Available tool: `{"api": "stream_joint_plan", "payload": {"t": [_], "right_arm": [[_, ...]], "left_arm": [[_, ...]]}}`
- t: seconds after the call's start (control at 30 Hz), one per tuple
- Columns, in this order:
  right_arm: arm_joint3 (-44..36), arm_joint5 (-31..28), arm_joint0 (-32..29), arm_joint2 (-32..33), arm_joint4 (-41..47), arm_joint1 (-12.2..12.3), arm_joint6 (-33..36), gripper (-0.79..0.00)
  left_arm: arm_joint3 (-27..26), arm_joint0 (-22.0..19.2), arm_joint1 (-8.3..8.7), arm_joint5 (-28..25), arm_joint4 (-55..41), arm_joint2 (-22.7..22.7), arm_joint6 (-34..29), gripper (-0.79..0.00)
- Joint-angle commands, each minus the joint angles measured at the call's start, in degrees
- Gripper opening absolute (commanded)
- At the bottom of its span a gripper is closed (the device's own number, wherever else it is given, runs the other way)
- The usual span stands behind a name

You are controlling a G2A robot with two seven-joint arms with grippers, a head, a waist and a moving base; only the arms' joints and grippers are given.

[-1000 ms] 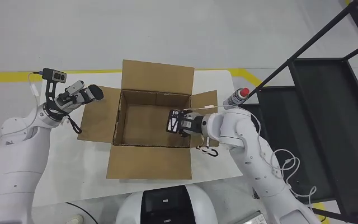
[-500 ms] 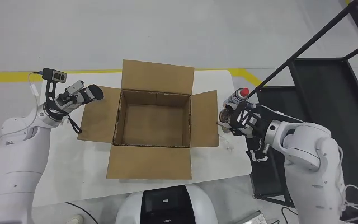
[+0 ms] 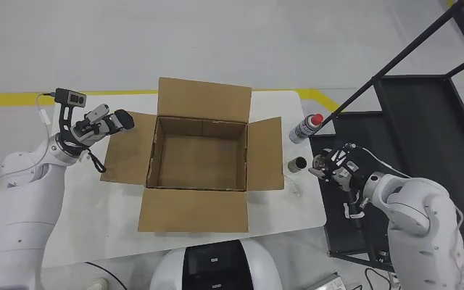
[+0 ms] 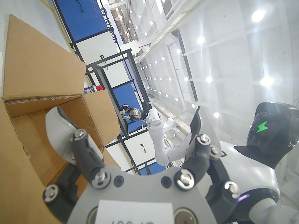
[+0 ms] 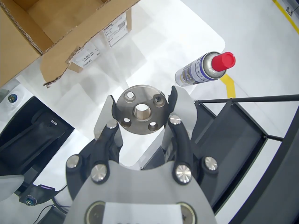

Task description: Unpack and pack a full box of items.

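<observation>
Hovering off the counter (image 3: 290,217) edge, the right gripper (image 5: 143,99) has its fingers closed on the metal flange (image 5: 139,124); the left gripper (image 3: 122,119) has its fingers spread beside the box (image 3: 154,156).

You have one cardboard box (image 3: 199,163) on one white table (image 3: 286,210), and you can count four open flaps (image 3: 205,98) on it. Two white labels (image 5: 115,30) sit on one outer side of the box. Beside the box you have one spray can (image 3: 306,128) with one red cap (image 5: 223,61), and one round metal disc (image 3: 296,165). The disc has one centre hole and four smaller holes around it.
</observation>
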Motion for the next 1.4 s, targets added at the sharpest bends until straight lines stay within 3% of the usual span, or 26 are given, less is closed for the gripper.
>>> {"api": "stream_joint_plan", "payload": {"t": [0.0, 0.33, 0.57, 0.73, 0.97, 1.37], "right_arm": [[0.0, 0.0, 0.0, 0.0, 0.0, 0.0, 0.0, -0.785], [0.1, 0.7, 0.0, 0.0, -0.5, 0.0, -0.5, -0.785], [6.5, 4.8, 1.4, -3.2, -18.3, 0.6, -3.7, -0.785], [13.7, 5.6, 1.5, -5.7, -24.1, 0.9, -7.1, -0.785], [25.0, 9.2, 5.7, -10.3, -25.2, 0.8, -10.2, -0.785], [36.1, 11.4, 11.6, -15.4, -23.0, 0.8, -10.9, -0.785]], "left_arm": [[0.0, 0.0, 0.00, 0.0, 0.0, 0.0, 0.0, 0.000], [0.0, 0.0, 0.00, 0.0, 0.0, 0.0, 0.0, 0.000], [0.0, 0.0, 0.00, 0.0, 0.0, 0.0, 0.0, 0.000], [0.0, 0.0, 0.00, 0.0, 0.0, 0.0, 0.0, 0.000], [0.0, 0.0, 0.00, 0.0, 0.0, 0.0, 0.0, 0.000], [0.0, 0.0, 0.00, 0.0, 0.0, 0.0, 0.0, 0.000]]}}
